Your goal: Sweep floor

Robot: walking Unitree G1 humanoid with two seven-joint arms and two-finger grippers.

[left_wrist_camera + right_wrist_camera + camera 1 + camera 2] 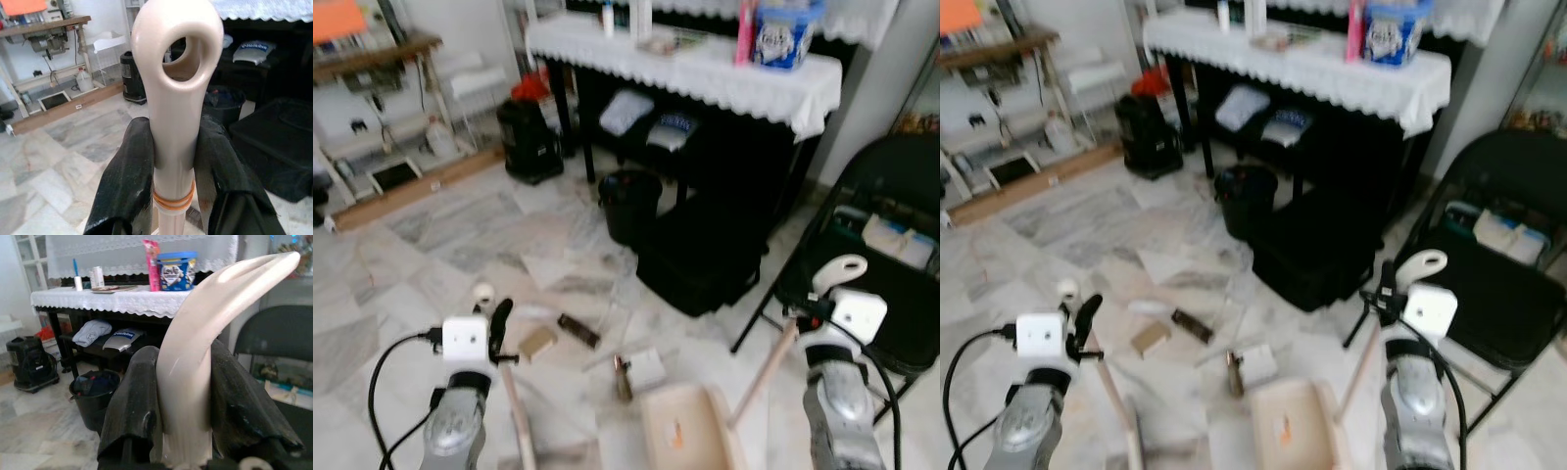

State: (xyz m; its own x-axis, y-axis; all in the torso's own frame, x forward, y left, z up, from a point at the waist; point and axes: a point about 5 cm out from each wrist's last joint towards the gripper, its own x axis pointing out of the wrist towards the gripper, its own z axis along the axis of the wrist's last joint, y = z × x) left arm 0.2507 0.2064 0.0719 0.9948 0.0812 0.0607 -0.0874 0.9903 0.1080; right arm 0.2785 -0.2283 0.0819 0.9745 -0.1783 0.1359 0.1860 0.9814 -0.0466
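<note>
My left gripper (495,328) is shut on the cream broom handle (176,83), whose looped end sticks up between the black fingers (128,171). The broom stick (517,411) runs down toward the floor. My right gripper (815,305) is shut on the curved cream handle (210,323) of the dustpan; its stick (766,372) slants down to the beige pan (680,426) on the floor between my arms. Litter lies ahead of the pan: a small brown box (537,343), a dark bar (578,331), a small bottle (623,377) and a white scrap (648,366).
A black bin (629,204) and a black case (700,253) stand before a table with a white lace cloth (705,70). A black folding chair (891,294) is close on the right. A black appliance (530,139) and a wooden shelf (372,59) stand at left.
</note>
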